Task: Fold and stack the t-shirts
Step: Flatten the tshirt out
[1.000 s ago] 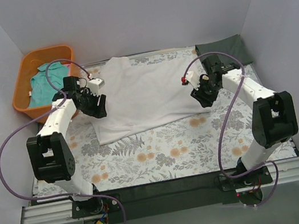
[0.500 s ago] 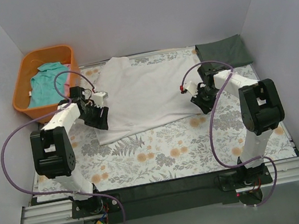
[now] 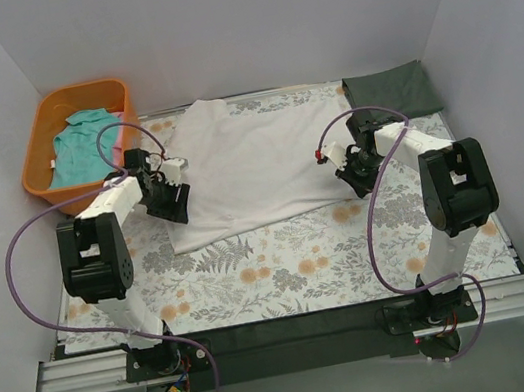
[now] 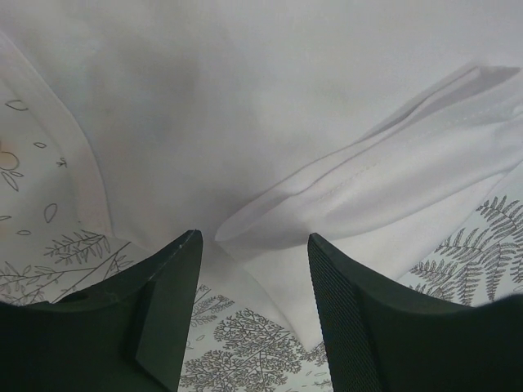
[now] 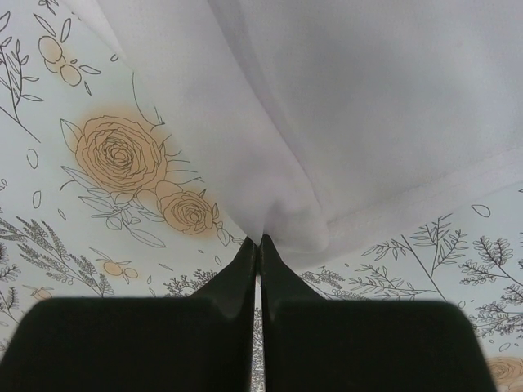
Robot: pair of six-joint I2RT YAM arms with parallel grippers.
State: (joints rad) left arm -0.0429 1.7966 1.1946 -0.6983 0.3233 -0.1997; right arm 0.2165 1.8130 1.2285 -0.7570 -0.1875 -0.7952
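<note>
1. The teal t-shirt [image 3: 79, 147] lies in the orange basket [image 3: 41, 179], far left
2. The left gripper [image 4: 253, 245], jaws half apart, holds nothing above the white t-shirt [image 3: 246, 163]'s left fold
3. The right gripper [image 5: 258, 241] is pinched tight on that shirt's right edge
4. The dark grey-green t-shirt [image 3: 391, 90] sits folded, far-right corner

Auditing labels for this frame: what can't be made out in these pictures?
Top view: the left hand covers the white t-shirt's edge beneath it.
Top view: the basket wall and a cable hide part of the teal t-shirt.
Right wrist view: the right hand's shut fingers hide how much cloth they pinch.
</note>
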